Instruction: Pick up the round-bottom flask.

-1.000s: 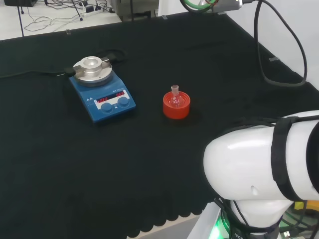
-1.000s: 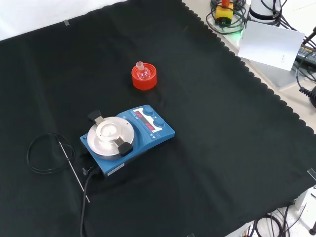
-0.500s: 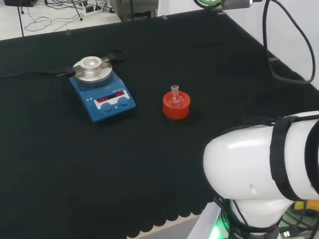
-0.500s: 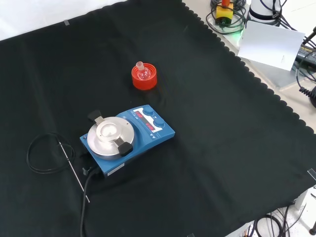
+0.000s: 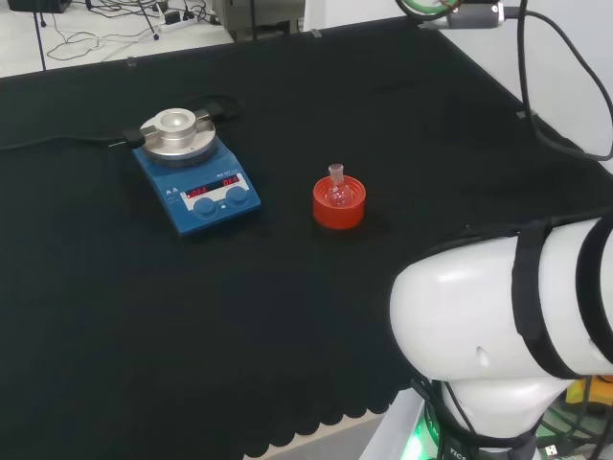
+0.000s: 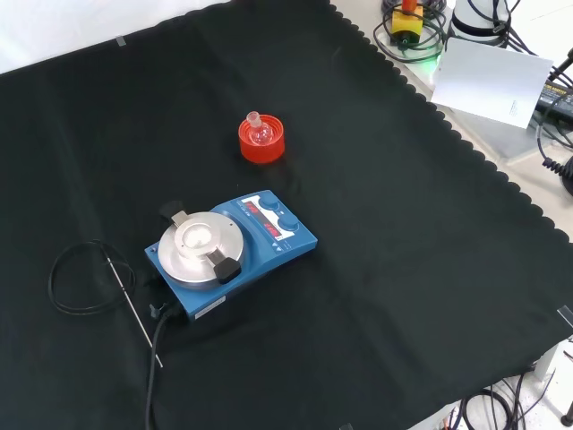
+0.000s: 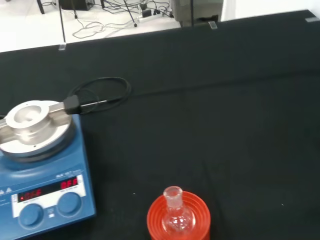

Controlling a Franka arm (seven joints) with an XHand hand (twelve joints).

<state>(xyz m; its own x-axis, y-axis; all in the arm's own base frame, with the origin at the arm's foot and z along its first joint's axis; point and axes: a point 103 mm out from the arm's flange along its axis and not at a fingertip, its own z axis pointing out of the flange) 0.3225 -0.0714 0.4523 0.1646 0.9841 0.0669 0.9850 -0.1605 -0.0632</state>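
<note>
A small clear round-bottom flask [image 5: 336, 186] sits upright in a red ribbed ring stand [image 5: 339, 205] near the middle of the black cloth. In the front view the flask [image 6: 259, 131] and its stand [image 6: 262, 143] lie above the blue hotplate. The wrist view looks down on the flask [image 7: 175, 212] in the stand [image 7: 178, 221] from some distance, with bare cloth around it. Nothing touches the flask.
A blue hotplate stirrer [image 5: 194, 182] with a round metal top [image 6: 200, 243] stands left of the stand in the head view. Its black cable and thin probe [image 6: 132, 309] lie coiled beside it. The arm's white link [image 5: 498, 326] fills the lower right of the head view.
The arm's upper part and its cable at the top right of the head view have shifted to the right. The flask, stand and hotplate have not moved.
</note>
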